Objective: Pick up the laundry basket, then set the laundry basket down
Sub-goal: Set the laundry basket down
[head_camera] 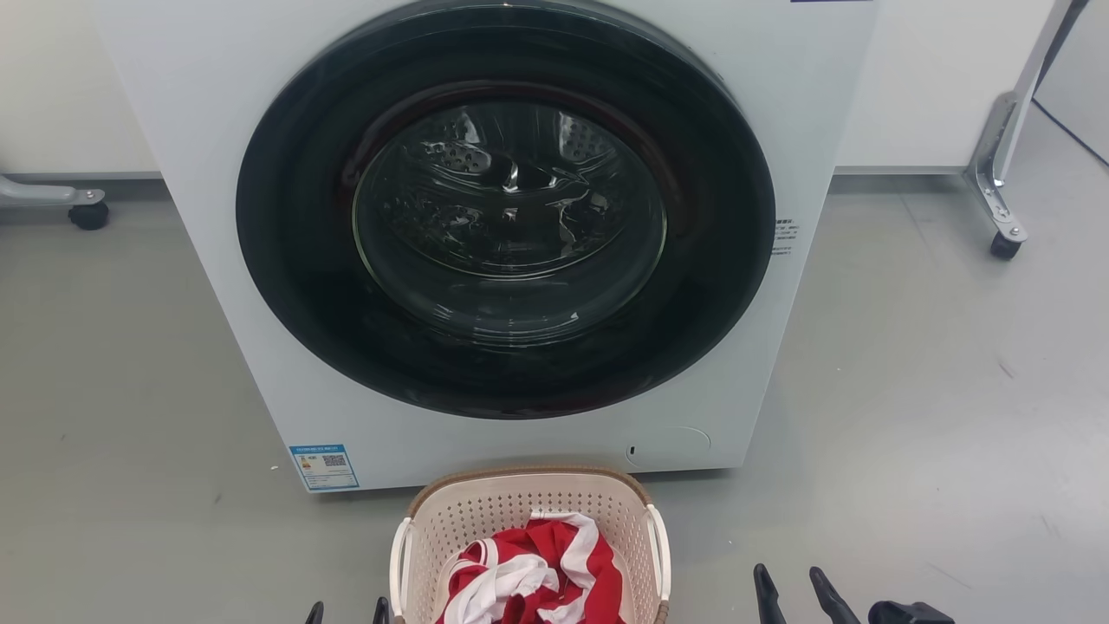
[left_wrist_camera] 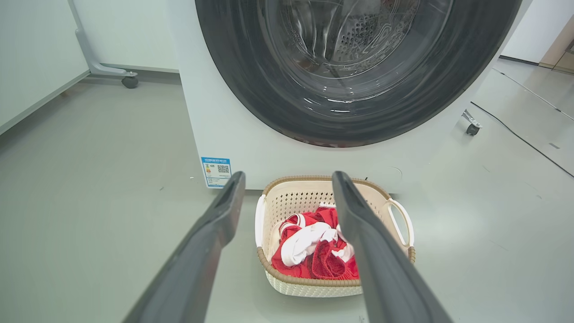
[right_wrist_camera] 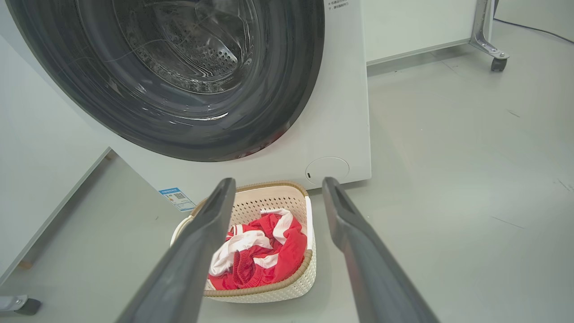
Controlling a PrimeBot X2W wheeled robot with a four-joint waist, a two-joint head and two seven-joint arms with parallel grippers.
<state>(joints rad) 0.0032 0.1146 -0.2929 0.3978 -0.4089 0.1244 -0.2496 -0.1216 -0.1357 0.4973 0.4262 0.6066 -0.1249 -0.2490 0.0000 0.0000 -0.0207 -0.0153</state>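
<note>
Laundry basket (head_camera: 520,511): on floor (head_camera: 910,390) between left gripper (head_camera: 346,614) and right gripper (head_camera: 788,585), nearer left.
Long axis: left to right.
Fingers: both pairs apart.

The head view's bottom edge cuts off the near side of the laundry basket (head_camera: 520,511) and all but the fingertips of the left gripper (head_camera: 346,609). The right gripper (head_camera: 790,579) loses its base there too. A red and white garment (head_camera: 537,576) hides the basket's floor. The washer (head_camera: 217,260) runs past the top edge. The print on its blue label (head_camera: 324,466) is too small to read.
</note>
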